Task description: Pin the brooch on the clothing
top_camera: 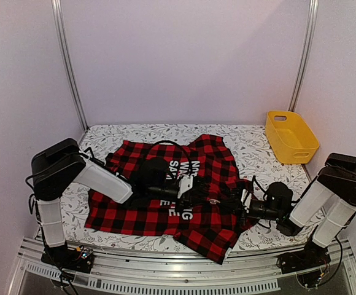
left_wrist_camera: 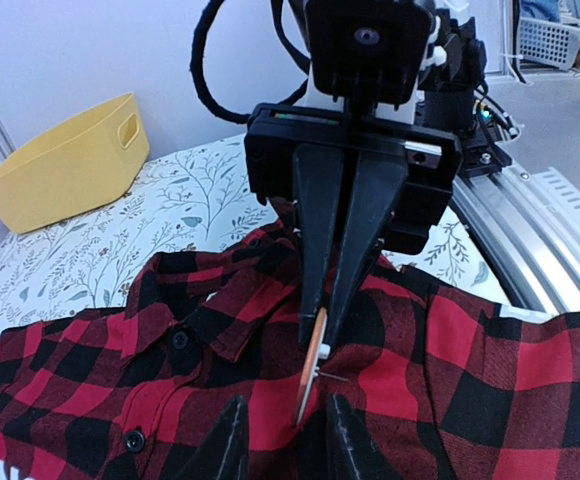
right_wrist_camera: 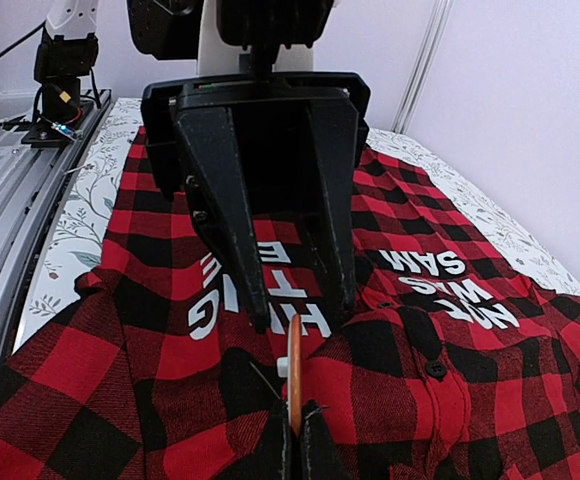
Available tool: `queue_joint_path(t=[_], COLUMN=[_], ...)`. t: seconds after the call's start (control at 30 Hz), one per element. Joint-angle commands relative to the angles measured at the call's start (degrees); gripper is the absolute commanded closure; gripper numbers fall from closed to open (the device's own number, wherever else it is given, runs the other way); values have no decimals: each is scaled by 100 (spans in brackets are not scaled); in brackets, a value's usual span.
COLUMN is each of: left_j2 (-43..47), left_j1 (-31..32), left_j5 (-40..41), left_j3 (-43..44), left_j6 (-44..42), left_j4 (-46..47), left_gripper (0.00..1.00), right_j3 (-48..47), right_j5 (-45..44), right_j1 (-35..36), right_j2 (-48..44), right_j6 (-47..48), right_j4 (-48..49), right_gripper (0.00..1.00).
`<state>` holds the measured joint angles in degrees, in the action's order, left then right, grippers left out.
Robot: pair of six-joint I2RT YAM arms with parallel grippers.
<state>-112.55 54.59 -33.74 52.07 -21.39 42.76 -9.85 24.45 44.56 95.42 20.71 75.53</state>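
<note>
Reaching in low from both near corners. Left tool (right_wrist_camera: 307, 312) spread apart over the checked shirt (top_camera: 208, 230) at mid-surface; right tool (left_wrist_camera: 322, 330) clamped on orange brooch (right_wrist_camera: 294, 365). Floral surface (top_camera: 251, 147), yellow bin (top_camera: 291, 136) far-right corner, pale walls (top_camera: 184, 61).

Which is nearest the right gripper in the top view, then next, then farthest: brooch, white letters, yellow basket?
1. brooch, held in the right gripper.
2. white letters, to its left.
3. yellow basket, back right corner.
</note>
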Motion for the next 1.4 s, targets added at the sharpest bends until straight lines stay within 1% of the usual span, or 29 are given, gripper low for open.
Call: queue_joint_path(t=[0.0, 0.07, 0.23, 0.27, 0.33, 0.37, 0.43, 0.53, 0.57, 0.6, 0.67, 0.8, 0.93, 0.97, 1.07, 1.2, 1.37], left_j2=[-202, -249, -289, -285, -272, -251, -193, -77, -37, -4, 34, 3, -36, -38, 5, -8, -13], left_j1=[-53, -53, -53, -49, -46, -48, -51, -53, -60, -61, -64, -73, -89, -99, -135, -149, -146], left_j5=[-294, -269, -272, -296, -330, -331, -356, -361, -351, -353, -361, -456, -468, -472, -522, -548, -509], left_j3=[253, 291, 369, 392, 400, 396, 385, 291, 246, 197, 141, 163, 178, 173, 117, 101, 110], left_j6=[53, 63, -49, -64, -55, -34, 105, 305, 341, 387, 477, 652, 740, 748, 790, 826, 882], left_j4=[61, 43, -142, -198, -245, -250, -268, -248, -224, -194, -121, -66, 47, 47, 128, 181, 228], left_gripper=[77, 83, 86, 89, 100, 100, 100, 100, 100, 100, 100, 100, 100, 100, 100, 100, 100], right_j3=[-61, -55, -44, -45, -48, -52, -40, 48, 41, -14, -114, -256, -344, -375, -491, -482, -547], right_j5=[166, 166, 192, 192, 179, 152, -61, -216, -190, -145, -85, -19, 86, 128, 129, 103, -4], right_j1=[-30, -34, -35, -35, -35, -35, -39, -47, -43, -43, -43, -46, -43, -43, -43, -43, -43], right_j2=[-79, -98, -150, -158, -164, -164, -170, -267, -320, -344, -357, -136, 31, 67, 229, 259, 275], right_j6=[-15, -7, -6, -6, 3, 10, 16, 123, 180, 264, 333, 302, 285, 265, 198, 238, 67], right_j4=[-9, -3, -3, -7, -12, -15, -33, -132, -274, -497, -707, -629, -409, -366, -375, -311, -286], right_gripper=[100, 100, 100, 100, 100, 100, 92, 65, 58, 53, 49, 49, 52, 54, 69, 74, 76])
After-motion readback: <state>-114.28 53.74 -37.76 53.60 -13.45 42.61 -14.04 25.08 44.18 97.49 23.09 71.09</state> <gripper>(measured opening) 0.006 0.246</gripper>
